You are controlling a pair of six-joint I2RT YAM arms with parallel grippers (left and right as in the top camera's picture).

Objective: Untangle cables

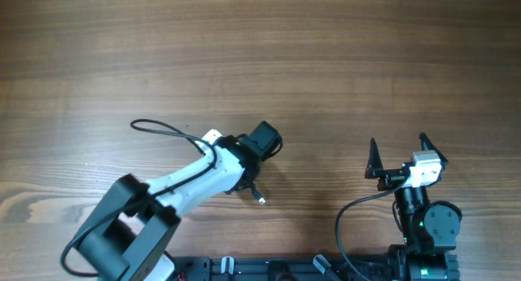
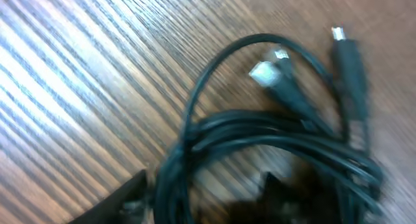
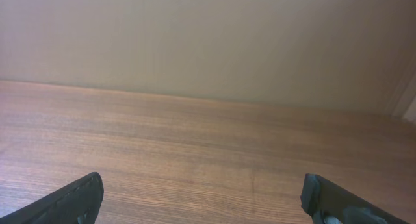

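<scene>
The cables [image 2: 273, 130] lie in a tangled black bundle on the wood table, filling the left wrist view. Two silver-tipped plugs [image 2: 263, 71] and a third plug [image 2: 339, 36] stick out at the top. My left gripper [image 2: 201, 191] is low over the bundle, jaws apart. Its left finger [image 2: 120, 201] is beside a looped strand [image 2: 172, 185], and bare wood shows between that strand and the other finger. The view is blurred. From overhead the left arm hides most of the bundle; only one plug end [image 1: 260, 199] peeks out. My right gripper [image 1: 399, 142] stands open and empty, far from the cables.
The left arm [image 1: 187, 179] stretches from the lower left, with its own thicker black cable [image 1: 159, 128] looping off to the side. The right arm's base [image 1: 423, 224] sits at the near edge. The right wrist view shows bare table [image 3: 208, 133] up to a wall.
</scene>
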